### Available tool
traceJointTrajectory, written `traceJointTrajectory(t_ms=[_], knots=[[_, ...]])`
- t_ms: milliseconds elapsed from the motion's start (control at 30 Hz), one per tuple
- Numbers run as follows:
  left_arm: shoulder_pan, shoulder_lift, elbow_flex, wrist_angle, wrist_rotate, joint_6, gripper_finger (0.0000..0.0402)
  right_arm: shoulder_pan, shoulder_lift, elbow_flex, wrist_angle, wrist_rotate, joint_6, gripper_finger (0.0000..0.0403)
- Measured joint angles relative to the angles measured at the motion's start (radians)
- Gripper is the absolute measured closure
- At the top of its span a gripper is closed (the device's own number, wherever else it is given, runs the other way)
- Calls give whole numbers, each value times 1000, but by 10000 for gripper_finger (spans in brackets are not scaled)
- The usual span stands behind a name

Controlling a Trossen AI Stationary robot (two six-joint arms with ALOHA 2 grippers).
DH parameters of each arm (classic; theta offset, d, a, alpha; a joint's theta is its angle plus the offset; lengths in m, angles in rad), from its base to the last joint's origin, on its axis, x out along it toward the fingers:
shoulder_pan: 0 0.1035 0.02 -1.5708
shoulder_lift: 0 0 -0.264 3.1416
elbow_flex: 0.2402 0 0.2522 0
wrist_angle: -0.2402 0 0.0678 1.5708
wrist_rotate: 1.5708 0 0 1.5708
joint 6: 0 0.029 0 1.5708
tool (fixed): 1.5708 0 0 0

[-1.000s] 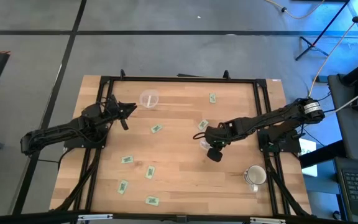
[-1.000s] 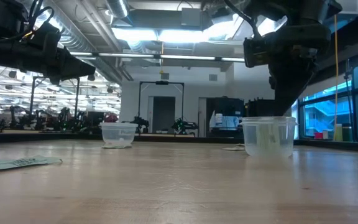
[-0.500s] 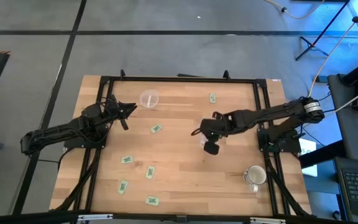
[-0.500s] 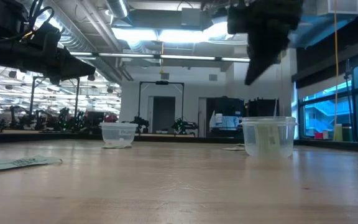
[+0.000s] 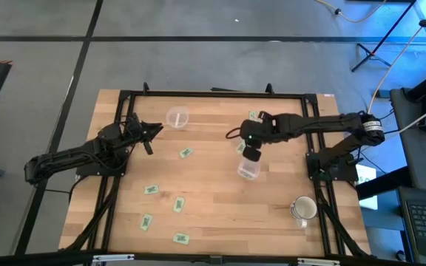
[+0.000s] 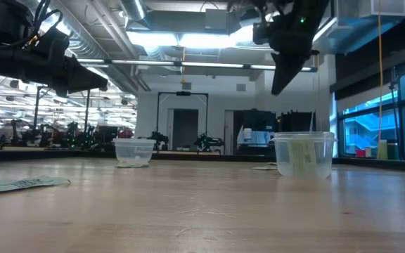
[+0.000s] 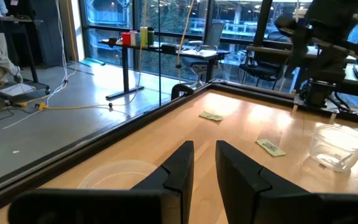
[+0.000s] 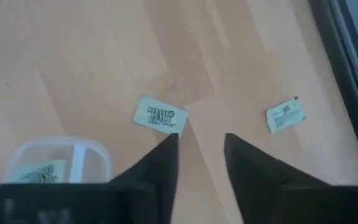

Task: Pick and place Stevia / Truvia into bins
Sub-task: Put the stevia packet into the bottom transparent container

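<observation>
Packets of light green paper sweetener are lying scattered over the wooden worktop (image 5: 213, 214): one (image 5: 186, 153) near the middle, several toward the front left (image 5: 151, 190), one (image 5: 252, 116) by the far edge. The right gripper (image 5: 251, 154) is hovering above the worktop just beyond a small clear plastic cup (image 5: 248, 169), its fingers slightly parted and gripping nothing; in its wrist view that cup (image 8: 58, 163) is holding a green packet (image 8: 45, 170), with another (image 8: 160, 116) lying just ahead of the fingertips. A second clear cup (image 5: 177, 117) is standing near the far-left edge, beside the left gripper (image 5: 154, 128), which is waiting with fingers narrowly apart and empty. An opaque whitish mug (image 5: 302, 209) is sitting at the front right.
</observation>
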Motion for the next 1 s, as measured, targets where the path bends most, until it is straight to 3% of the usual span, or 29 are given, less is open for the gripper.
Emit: traceJointTrajectory(t_ms=[167, 267, 500, 767, 1000], knots=[[0, 0, 0, 0, 0, 0, 338, -45, 0, -1, 34, -3, -152, 216], [0, 0, 0, 0, 0, 0, 339, -65, 0, -1, 38, -6, -152, 203], [0, 0, 0, 0, 0, 0, 339, -148, 20, -30, 72, -133, -43, 209], [0, 2, 0, 0, 0, 0, 339, -220, 67, -187, 246, -267, -13, 213], [0, 2, 0, 0, 0, 0, 339, -226, 136, -250, 370, -276, -4, 213]])
